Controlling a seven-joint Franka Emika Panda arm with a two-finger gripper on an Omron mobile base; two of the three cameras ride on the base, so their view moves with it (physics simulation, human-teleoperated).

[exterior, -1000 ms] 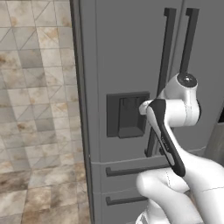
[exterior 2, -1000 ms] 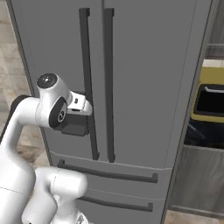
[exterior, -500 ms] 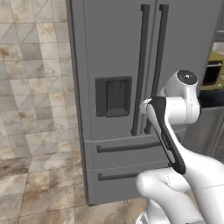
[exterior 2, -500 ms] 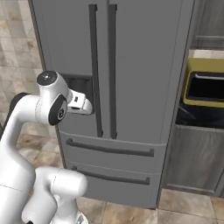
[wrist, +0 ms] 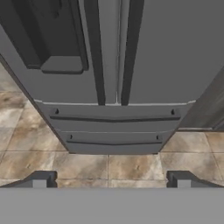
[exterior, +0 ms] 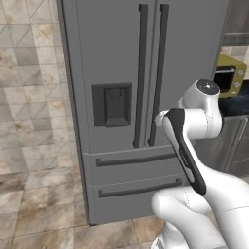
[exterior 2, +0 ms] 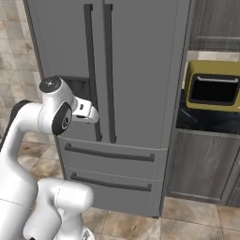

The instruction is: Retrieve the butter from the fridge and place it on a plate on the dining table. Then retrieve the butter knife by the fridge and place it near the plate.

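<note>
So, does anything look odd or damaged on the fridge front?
Nothing stands out. The fridge has both doors shut, its handles straight, the dispenser panel intact and both drawers closed. The tool is open, clear of it.

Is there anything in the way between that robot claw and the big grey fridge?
No. In the hand view the open claw faces the tall grey fridge with bare tiled floor between them.

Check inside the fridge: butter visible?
No. Both fridge doors and the two lower drawers are shut, so the inside is covered. Outside, the dispenser panel and long dark handles show. The gripper is open, holding nothing.
</note>
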